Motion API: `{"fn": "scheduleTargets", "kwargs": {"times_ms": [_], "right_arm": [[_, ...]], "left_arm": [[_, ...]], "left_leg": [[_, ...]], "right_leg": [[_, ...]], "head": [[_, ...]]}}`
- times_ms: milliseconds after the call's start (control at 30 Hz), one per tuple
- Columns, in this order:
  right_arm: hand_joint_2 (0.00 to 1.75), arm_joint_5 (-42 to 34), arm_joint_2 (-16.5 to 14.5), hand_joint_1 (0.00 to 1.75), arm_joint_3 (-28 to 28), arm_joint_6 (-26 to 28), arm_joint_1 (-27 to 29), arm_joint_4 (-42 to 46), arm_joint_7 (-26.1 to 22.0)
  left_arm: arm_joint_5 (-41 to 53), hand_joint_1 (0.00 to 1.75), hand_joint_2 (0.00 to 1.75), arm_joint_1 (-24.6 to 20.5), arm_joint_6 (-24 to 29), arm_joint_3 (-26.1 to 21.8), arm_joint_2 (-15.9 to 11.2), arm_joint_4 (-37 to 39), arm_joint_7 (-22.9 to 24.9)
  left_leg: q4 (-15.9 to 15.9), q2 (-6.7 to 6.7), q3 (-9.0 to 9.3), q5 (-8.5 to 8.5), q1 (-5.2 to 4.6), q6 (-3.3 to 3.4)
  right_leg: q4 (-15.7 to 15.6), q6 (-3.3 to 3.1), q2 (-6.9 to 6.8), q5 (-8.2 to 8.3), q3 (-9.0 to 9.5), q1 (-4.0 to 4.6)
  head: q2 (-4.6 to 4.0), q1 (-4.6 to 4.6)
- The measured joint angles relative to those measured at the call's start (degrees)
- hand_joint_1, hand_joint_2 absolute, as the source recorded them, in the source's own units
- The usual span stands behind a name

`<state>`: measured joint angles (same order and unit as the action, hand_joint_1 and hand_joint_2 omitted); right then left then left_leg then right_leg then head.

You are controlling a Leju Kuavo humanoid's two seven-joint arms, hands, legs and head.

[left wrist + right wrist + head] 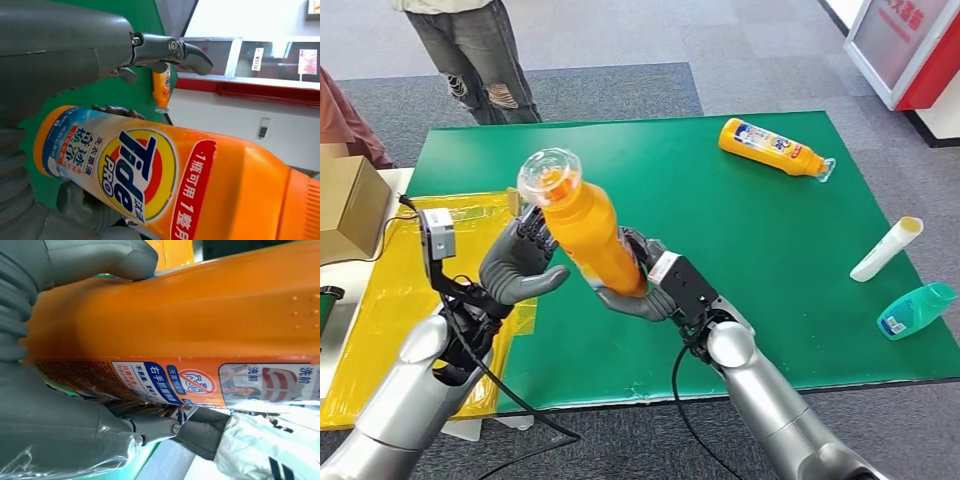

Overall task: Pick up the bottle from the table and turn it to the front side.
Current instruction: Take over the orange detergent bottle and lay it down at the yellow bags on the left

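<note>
An orange Tide bottle (588, 235) with a clear cap hangs tilted above the green mat (773, 280), cap pointing up and to the left. My right hand (652, 285) grips its lower body from below and behind. In the right wrist view the bottle (188, 325) shows its back label between my right hand's thumb and fingers (56, 430). My left hand (518, 265) is beside the bottle's upper part with fingers spread; I cannot tell whether they touch it. In the left wrist view the bottle's front label (170, 180) faces my left hand (75, 55).
A second orange bottle (773, 147) lies at the mat's far right. A white tube (886, 248) and a teal bottle (916, 310) lie near the right edge. Yellow plastic (388, 300) and a cardboard box (346, 205) are on the left. A person (478, 60) stands beyond the table.
</note>
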<state>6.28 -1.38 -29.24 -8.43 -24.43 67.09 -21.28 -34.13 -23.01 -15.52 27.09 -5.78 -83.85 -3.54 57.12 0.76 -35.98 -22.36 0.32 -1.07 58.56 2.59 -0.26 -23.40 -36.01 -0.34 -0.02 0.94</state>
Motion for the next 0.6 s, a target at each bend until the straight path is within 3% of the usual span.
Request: {"fn": "scheduleTargets", "kwargs": {"times_ms": [600], "right_arm": [[1.75, 0.2, 0.0, 1.75, -2.2, 0.4, -1.9, -1.2, 0.3]], "left_arm": [[-0.1, 0.0, 1.75, -3.1, 0.8, 5.4, 1.5, 2.4, 1.4]], "left_leg": [[0.0, 0.0, 0.0, 0.01, 0.0, 0.0]], "right_leg": [[0.0, 0.0, 0.0, 0.01, 0.0, 0.0]], "head": [[0.0, 0.0]]}}
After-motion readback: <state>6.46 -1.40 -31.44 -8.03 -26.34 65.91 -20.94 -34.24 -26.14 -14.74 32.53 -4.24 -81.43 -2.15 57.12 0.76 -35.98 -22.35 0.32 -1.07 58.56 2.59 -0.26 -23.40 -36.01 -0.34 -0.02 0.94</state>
